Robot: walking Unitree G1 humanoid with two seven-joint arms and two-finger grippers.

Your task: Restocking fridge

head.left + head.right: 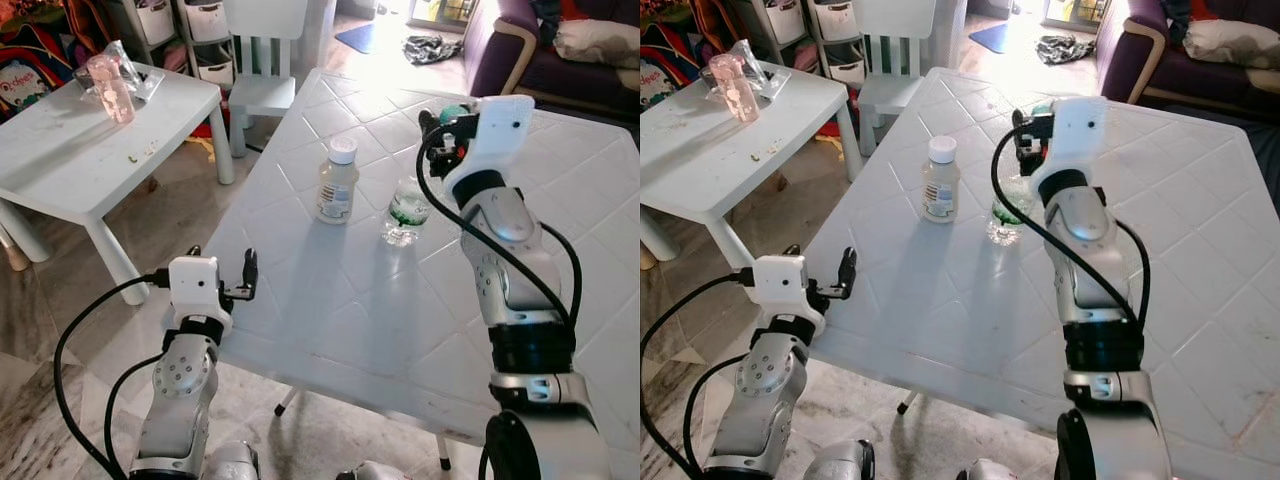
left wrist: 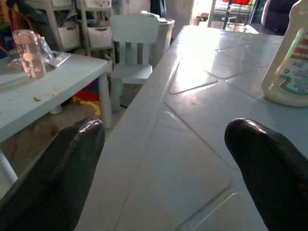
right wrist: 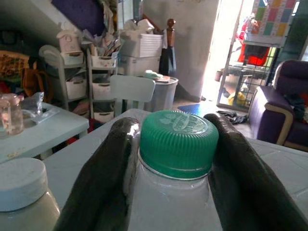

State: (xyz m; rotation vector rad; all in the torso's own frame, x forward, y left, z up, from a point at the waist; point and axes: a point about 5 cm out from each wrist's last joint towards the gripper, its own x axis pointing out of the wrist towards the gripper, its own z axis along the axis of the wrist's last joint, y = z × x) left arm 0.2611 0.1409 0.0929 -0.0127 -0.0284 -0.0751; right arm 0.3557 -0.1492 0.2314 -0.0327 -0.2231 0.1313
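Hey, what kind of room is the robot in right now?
Probably a family living room or playroom: a small white children's table and chair, a purple sofa, and toy-filled storage shelves.

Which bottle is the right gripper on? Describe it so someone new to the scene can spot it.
On the big white tiled table, two bottles stand side by side near the middle. The right gripper brackets the neck of the clear water bottle. It has a green cap and green label, unlike the opaque cream bottle with a white cap on its left.

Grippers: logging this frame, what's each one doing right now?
Left gripper: open, empty.
Right gripper: fingers astride the green-capped water bottle; grip cannot be told.
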